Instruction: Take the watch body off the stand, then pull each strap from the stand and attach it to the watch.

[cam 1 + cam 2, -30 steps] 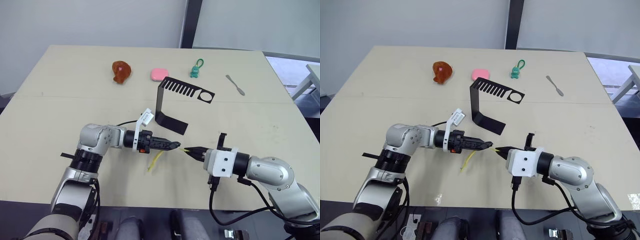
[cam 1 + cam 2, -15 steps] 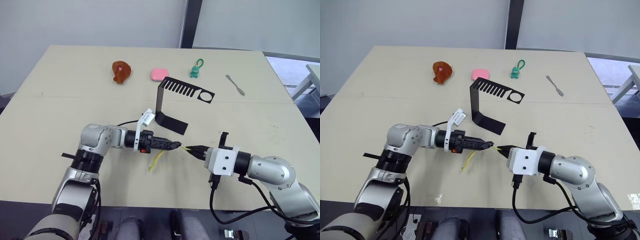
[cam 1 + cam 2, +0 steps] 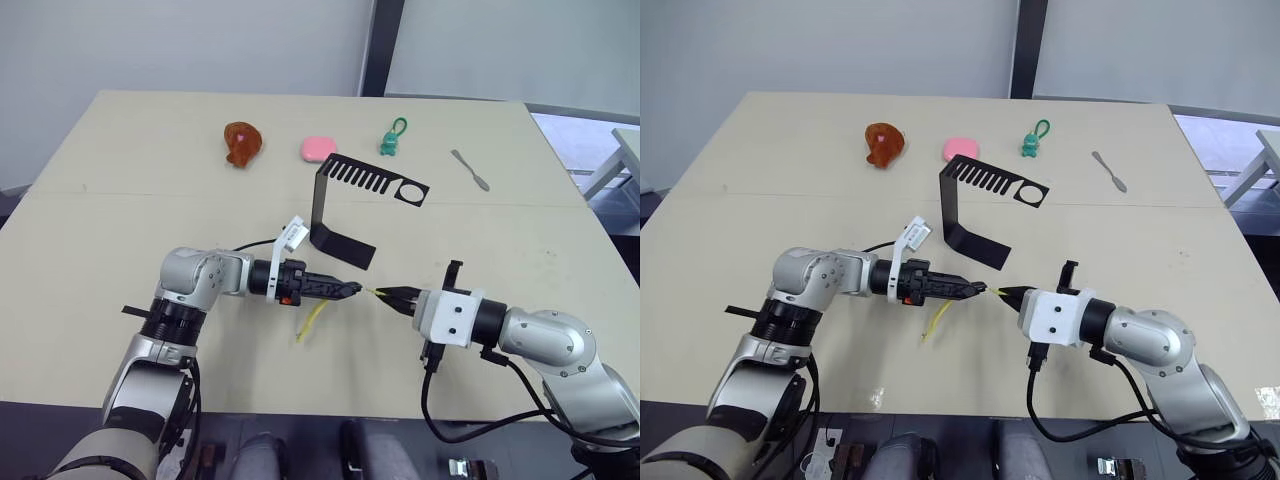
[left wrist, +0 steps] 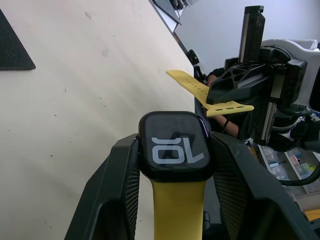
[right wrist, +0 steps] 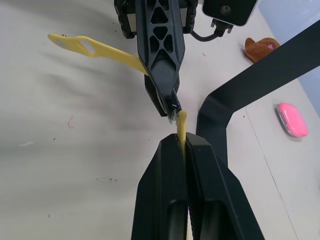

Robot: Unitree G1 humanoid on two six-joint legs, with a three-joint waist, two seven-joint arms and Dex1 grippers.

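Two end effectors, left (image 3: 350, 290) gripping one watch body (image 4: 173, 145), right (image 3: 390, 296) one strap (image 5: 182, 125).

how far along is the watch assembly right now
Done: the stand is bare, and the watch body sits in the left gripper with one yellow strap already hanging from it. In hand: the right gripper pinches the second strap, close to the watch but not joined. Left: slotting that strap into the body.
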